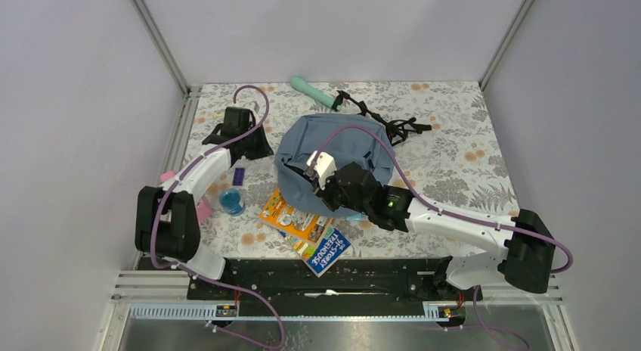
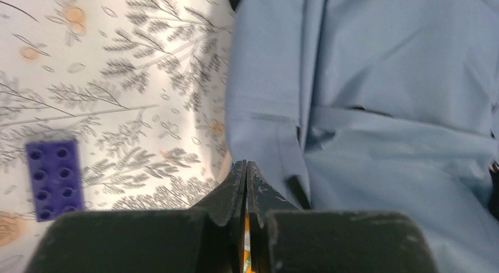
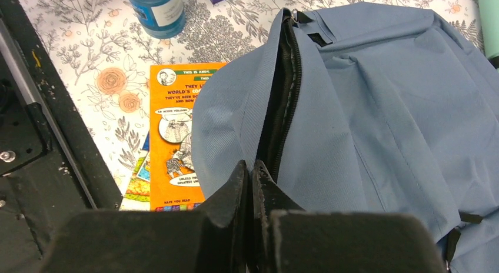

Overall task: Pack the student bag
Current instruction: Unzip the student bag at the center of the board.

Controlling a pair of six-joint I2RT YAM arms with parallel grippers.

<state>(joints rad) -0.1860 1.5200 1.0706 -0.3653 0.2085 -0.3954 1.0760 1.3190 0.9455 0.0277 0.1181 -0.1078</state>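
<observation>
The student bag (image 1: 332,147) is a slate-blue fabric backpack lying in the middle of the table. Its dark zipper line (image 3: 282,90) runs in from the left side, and black straps trail off behind it. My right gripper (image 1: 321,173) hangs over the bag's near-left part. It is shut (image 3: 251,166), its tips against the fabric right beside the zipper, with some of the fabric pinched between them. My left gripper (image 1: 253,145) is also shut (image 2: 246,167). It sits low over the cloth just left of the bag (image 2: 382,108) and holds nothing I can see.
An orange book (image 1: 291,213) is partly tucked under the bag's near edge, on top of a second book (image 1: 323,249). A blue bottle (image 1: 231,202) and a purple brick (image 1: 239,175) sit to the left. A teal cylinder (image 1: 314,92) and black cords (image 1: 389,124) lie behind the bag.
</observation>
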